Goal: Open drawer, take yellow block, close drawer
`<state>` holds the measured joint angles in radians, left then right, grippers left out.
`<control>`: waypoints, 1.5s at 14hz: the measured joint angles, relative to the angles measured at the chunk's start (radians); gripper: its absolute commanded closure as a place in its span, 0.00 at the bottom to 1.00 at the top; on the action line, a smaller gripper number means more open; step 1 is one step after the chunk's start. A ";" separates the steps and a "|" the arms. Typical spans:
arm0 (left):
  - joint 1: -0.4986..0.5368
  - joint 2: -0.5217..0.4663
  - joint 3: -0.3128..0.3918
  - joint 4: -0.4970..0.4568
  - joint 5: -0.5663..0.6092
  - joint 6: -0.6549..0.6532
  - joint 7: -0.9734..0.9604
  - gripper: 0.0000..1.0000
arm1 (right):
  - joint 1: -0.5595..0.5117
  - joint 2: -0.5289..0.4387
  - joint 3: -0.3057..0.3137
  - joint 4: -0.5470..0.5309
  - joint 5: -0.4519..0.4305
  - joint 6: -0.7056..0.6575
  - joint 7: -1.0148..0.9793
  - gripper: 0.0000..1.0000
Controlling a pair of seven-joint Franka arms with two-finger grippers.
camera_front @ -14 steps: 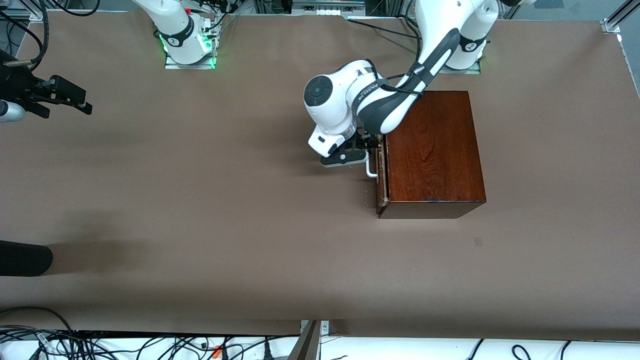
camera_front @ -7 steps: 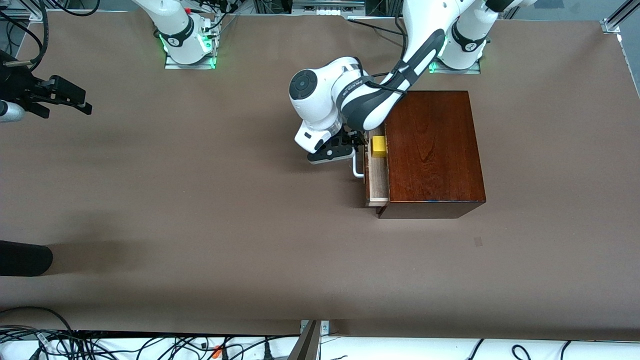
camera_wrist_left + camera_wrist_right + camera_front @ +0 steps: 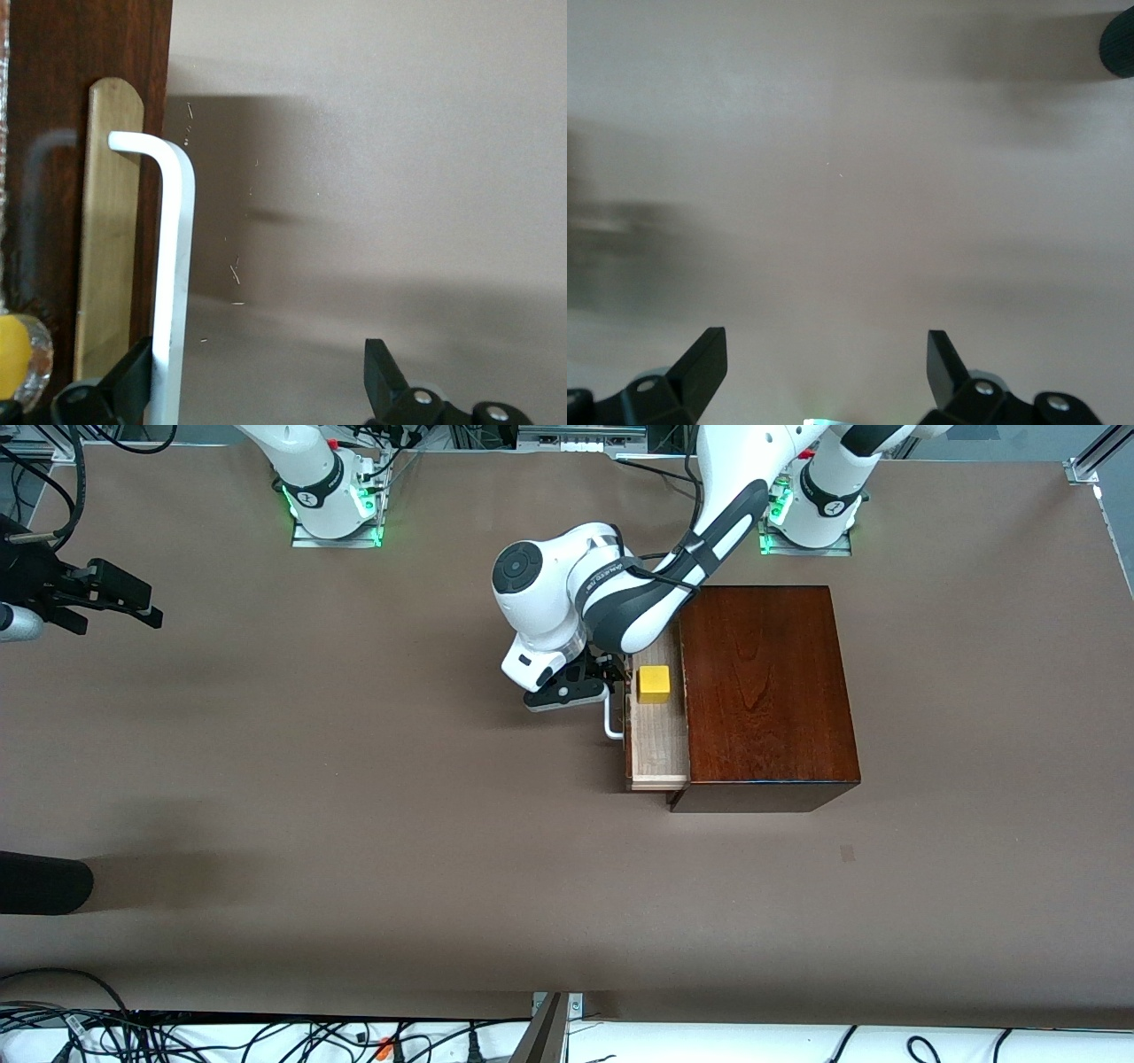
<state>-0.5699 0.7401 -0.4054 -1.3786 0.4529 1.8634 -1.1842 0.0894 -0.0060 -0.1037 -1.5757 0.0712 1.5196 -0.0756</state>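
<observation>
The drawer point(image 3: 660, 748) stands partly pulled out of the dark wooden box point(image 3: 766, 691), its pale inside showing. The yellow block point(image 3: 654, 684) lies in it, about midway along the drawer front; a sliver of that block point(image 3: 12, 354) shows in the left wrist view. My left gripper point(image 3: 609, 680) point(image 3: 257, 381) is open, and one of its fingers point(image 3: 133, 376) is hooked between the white handle point(image 3: 612, 722) point(image 3: 173, 266) and the drawer front. My right gripper point(image 3: 151, 613) point(image 3: 824, 372) waits open over bare table at the right arm's end.
A black rounded object point(image 3: 44, 881) point(image 3: 1121, 40) juts in at the right arm's end of the table, nearer to the front camera. Cables point(image 3: 266, 1036) run along the table's near edge. The brown tabletop point(image 3: 354, 779) stretches between the box and the right gripper.
The drawer has slid out toward the right arm's end, from almost shut to partly out, and the yellow block has come into sight. My left gripper moved with the handle. The right arm stayed still.
</observation>
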 measured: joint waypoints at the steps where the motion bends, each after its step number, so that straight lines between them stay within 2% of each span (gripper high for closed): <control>1: -0.006 0.008 -0.004 0.015 -0.001 0.009 -0.006 0.00 | 0.000 0.000 -0.002 0.000 0.000 0.000 0.000 0.00; 8: -0.050 0.058 -0.001 0.100 0.000 0.006 -0.037 0.00 | 0.000 0.001 -0.010 0.000 0.000 0.000 0.000 0.00; 13: -0.045 0.063 -0.007 0.148 -0.020 0.010 -0.047 0.00 | 0.000 0.002 -0.010 0.000 0.000 0.000 0.000 0.00; 15: -0.023 0.026 -0.010 0.185 -0.066 -0.002 -0.037 0.00 | 0.000 0.002 -0.010 0.000 0.000 0.000 0.000 0.00; 18: 0.034 -0.083 -0.012 0.201 -0.136 -0.064 0.009 0.00 | 0.000 0.002 -0.010 0.000 0.000 0.001 0.000 0.00; 21: 0.153 -0.212 -0.010 0.201 -0.208 -0.178 0.126 0.00 | 0.001 0.025 -0.007 -0.001 0.001 0.002 -0.001 0.00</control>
<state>-0.4169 0.5281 -0.4159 -1.1780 0.2448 1.6857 -1.0587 0.0901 0.0185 -0.1102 -1.5764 0.0719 1.5214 -0.0771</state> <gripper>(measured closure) 0.000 0.000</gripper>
